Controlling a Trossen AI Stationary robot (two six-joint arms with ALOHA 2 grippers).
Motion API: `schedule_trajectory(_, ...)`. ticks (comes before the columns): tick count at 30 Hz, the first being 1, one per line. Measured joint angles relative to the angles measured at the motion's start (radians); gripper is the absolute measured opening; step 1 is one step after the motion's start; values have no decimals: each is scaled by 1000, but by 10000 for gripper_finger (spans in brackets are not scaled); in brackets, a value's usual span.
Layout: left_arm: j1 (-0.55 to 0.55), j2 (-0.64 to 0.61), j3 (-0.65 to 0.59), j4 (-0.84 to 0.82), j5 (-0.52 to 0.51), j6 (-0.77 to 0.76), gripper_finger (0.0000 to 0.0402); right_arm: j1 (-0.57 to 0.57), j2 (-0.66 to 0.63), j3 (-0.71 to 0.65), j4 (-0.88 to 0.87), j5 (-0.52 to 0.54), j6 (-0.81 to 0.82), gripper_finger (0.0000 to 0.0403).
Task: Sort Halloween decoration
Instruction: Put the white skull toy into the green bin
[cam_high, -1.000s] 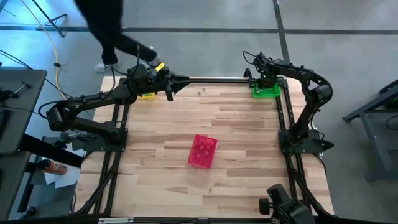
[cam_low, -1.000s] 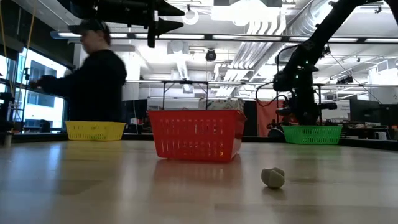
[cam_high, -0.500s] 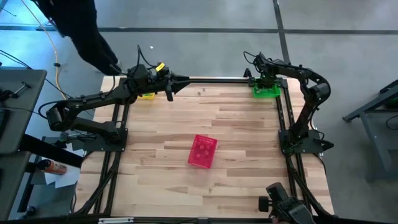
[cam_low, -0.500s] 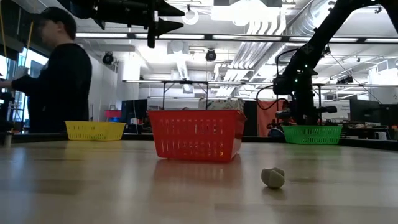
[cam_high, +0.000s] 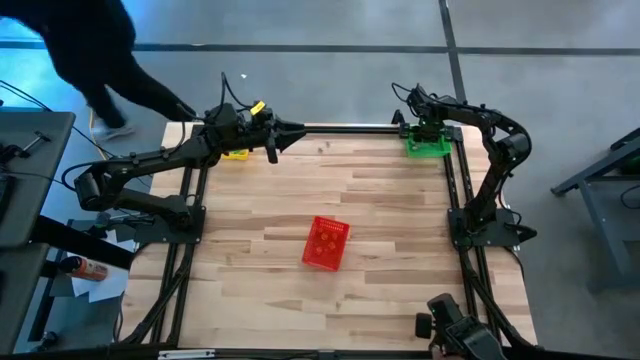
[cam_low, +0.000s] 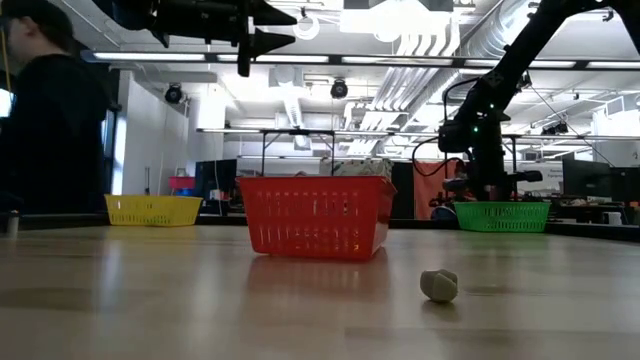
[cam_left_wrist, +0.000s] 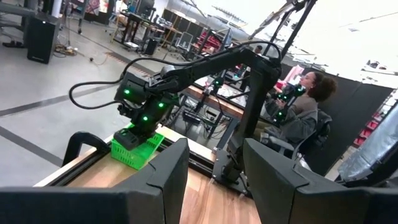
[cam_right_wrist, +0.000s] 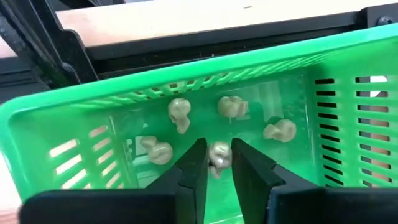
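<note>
My right gripper (cam_high: 424, 130) points down into the green basket (cam_high: 430, 147) at the table's far right corner and is shut on a small pale trinket (cam_right_wrist: 219, 155). Several more pale trinkets, such as one (cam_right_wrist: 180, 111), lie on the basket floor. Another trinket (cam_low: 438, 285) lies on the bare tabletop near the low camera. A red basket (cam_high: 326, 243) stands mid-table, and a yellow basket (cam_high: 237, 153) stands at the far left. My left gripper (cam_high: 296, 128) hangs level and open, high above the far left, with nothing between its fingers (cam_left_wrist: 168, 180). My right gripper has the trinket's two sides (cam_right_wrist: 211, 157) pinched between its two fingers, just behind their tips. The fingers come from above, pointing down into the green basket. I cannot tell whether the trinket hangs clear of the basket floor.
The green basket's mesh walls (cam_right_wrist: 348, 118) stand close around my right gripper. Black frame rails (cam_high: 340, 127) run along the table's far edge and its sides. A person (cam_high: 90, 50) moves beyond the far left corner. Bare wood lies around the red basket.
The person behind the far left corner has walked toward the left of both views. Both arms and the baskets have kept their places.
</note>
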Motion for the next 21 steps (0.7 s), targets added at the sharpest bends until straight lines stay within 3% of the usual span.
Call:
schedule_trajectory(10,0,0,0,-12,50,0,145,10,0,2,11,-15,44,139)
schedule_trajectory(21,0,0,0,-44,50,1,145,21,-178,158,101,-100,-107,151)
